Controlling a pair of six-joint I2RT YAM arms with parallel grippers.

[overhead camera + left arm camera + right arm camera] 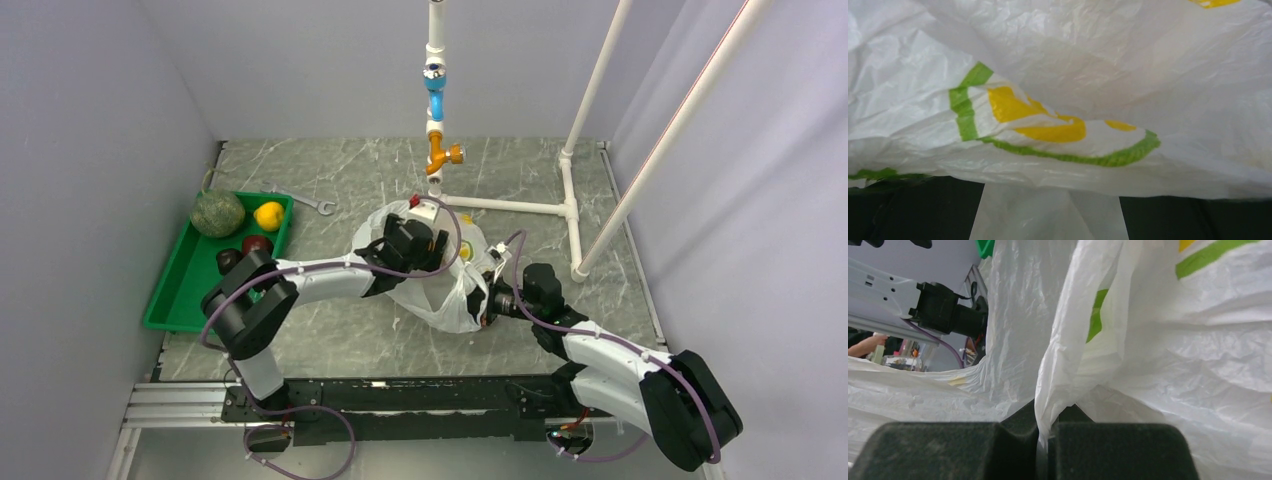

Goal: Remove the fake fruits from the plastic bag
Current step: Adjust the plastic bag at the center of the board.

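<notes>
Your right end effector (1042,440) is clamped on a fold of the bag (440,295), at the middle of the bench (340,340). Your left end effector (418,250) is pressed into the bag, and it is wide open. The melon (218,213), lemon (268,215) and apple (257,245) lie in the tray (175,300).

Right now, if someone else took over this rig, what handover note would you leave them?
Left pincer: down on top of the bag. It is open.
Right pincer: shut on a fold of the bag's edge.
Done: the melon, lemon, apple and one more dark fruit lie in the green tray on the left.
Left: no view shows whether any fruit is inside the bag. Check, then take out whatever is there.
</notes>
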